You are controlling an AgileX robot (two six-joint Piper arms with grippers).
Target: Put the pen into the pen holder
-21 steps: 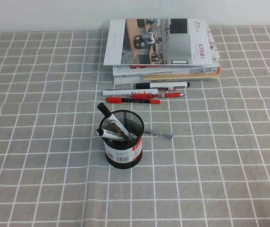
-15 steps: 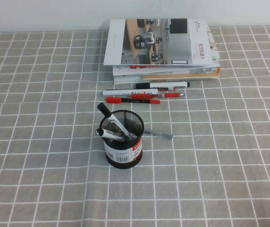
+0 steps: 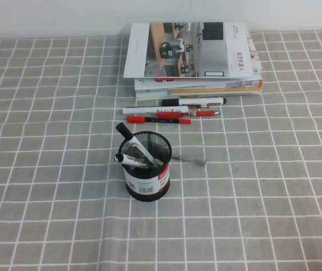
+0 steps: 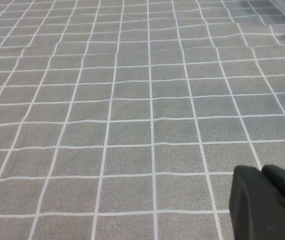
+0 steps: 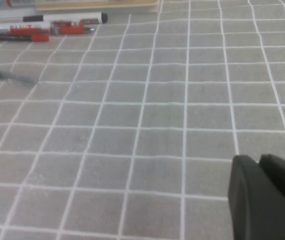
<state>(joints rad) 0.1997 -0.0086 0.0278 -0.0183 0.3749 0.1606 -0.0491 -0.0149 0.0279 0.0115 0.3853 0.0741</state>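
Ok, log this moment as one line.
pen: on table beside pen holder | left gripper: parked | right gripper: shut, empty, moving

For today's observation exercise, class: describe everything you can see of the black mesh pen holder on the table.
The pen holder is a small black wire-mesh cylinder standing upright on the grey checked tablecloth, in front of a row of pens and a stack of books. A white-and-red label wraps its lower half. Two markers with black caps lean inside it, poking over the rim toward the robot's left. A slim grey pen lies on the cloth just beside it on the robot's right; whether they touch is unclear.
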